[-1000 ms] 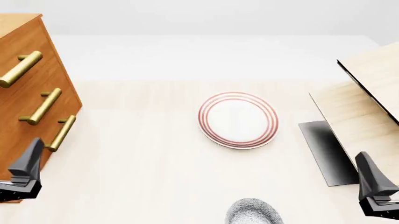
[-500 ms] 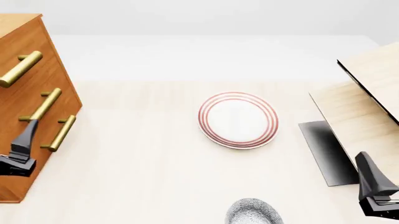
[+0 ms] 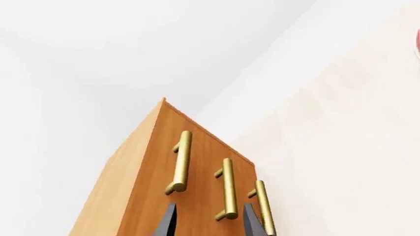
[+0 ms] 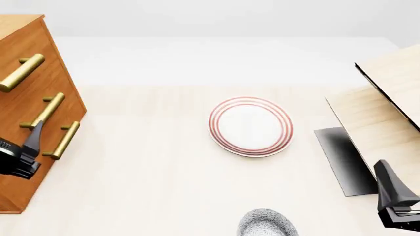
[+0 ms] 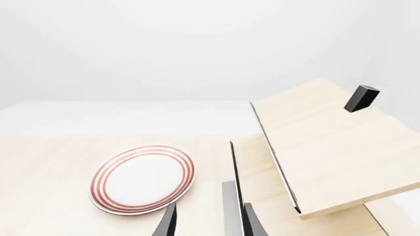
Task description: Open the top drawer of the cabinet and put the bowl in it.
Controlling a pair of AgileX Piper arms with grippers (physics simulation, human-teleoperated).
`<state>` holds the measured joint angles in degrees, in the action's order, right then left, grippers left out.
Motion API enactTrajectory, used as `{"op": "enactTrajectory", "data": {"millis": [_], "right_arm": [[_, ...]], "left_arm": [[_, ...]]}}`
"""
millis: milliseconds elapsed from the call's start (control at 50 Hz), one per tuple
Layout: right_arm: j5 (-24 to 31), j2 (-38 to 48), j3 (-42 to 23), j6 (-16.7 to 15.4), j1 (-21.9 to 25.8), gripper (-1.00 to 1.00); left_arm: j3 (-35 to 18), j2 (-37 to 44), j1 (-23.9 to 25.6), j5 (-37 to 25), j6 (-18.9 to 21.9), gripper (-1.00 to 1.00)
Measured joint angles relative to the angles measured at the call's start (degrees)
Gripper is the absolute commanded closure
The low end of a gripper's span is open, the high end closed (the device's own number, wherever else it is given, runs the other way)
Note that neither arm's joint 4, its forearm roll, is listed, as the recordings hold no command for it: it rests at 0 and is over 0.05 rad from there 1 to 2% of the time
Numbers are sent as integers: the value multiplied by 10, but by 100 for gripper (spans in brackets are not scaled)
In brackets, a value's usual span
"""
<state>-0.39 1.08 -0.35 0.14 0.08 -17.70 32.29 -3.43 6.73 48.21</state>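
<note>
Left gripper (image 3: 207, 221), jaws apart, faces the orange-brown wooden cabinet (image 4: 26, 113) below its brass-handled top drawer (image 3: 180, 161) (all shut)

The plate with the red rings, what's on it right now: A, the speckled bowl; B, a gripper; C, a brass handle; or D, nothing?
D: in the front view the plate shows a bare white centre, while the bowl sits apart, nearer the arms at the view's lower edge.

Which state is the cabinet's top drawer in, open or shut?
Shut. The top drawer sits flush with the two drawers below on the cabinet front, and the left gripper is not holding its handle.
</note>
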Motion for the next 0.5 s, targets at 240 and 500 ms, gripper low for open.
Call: {"op": "enactTrajectory", "data": {"millis": [240,500], "right_arm": [[0,0,0,0,0,-100],[0,0,0,0,0,-100]], "left_arm": [[8,18,-3,34,85,-100],[25,46,-20,93,158,-100]]}}
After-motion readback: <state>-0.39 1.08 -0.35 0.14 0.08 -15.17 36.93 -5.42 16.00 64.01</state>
